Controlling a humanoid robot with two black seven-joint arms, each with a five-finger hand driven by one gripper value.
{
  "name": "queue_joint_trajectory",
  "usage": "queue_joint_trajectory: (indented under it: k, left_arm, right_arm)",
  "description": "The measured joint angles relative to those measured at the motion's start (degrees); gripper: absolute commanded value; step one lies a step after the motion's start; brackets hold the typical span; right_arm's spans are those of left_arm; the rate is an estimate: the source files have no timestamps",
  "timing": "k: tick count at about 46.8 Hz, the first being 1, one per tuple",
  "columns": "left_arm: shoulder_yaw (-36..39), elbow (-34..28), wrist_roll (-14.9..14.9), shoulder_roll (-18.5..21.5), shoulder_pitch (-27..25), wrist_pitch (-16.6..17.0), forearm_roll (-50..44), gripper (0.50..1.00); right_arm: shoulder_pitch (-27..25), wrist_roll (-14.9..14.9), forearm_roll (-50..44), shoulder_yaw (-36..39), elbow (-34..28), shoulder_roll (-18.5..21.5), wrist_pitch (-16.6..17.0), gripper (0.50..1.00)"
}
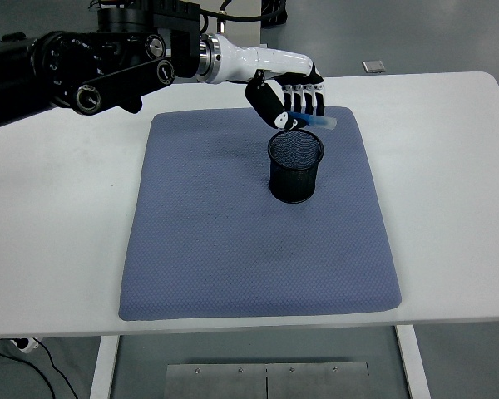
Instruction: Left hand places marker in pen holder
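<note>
Black-fingered left robot hand (289, 101) grips the blue marker (313, 121) above the pen holder (295, 166).

Bright, even light from overhead fills the scene. The white table (449, 208) runs close to washed out, though its edges stay readable. The blue mat (233, 249) shows its dimpled weave crisply, with a faint darker patch near its middle. The mesh pen holder (295, 166) throws only a soft, short shadow at its base. A glossy highlight streaks the white forearm shell (249, 62). Focus is sharp throughout, with no motion blur. The table's far edge bows slightly.
</note>
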Motion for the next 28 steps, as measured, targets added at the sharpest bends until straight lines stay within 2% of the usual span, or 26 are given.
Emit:
queue_joint_trajectory:
  k: [3,14,28]
  left_arm:
    - [0.0,0.5,0.0,-0.8,0.4,0.1,-3.5,0.500]
    - [-0.2,2.8,-0.1,-2.1,3.2,1.1,-7.4,0.500]
    - [-0.6,3.2,-1.0,-4.5,7.8,4.3,-24.7,0.500]
  right_arm:
    - [0.0,0.0,0.0,0.0,0.0,0.0,0.0,1.000]
    - [0.0,0.0,0.0,0.0,0.0,0.0,0.0,1.000]
    - [0.0,0.0,0.0,0.0,0.0,0.0,0.0,1.000]
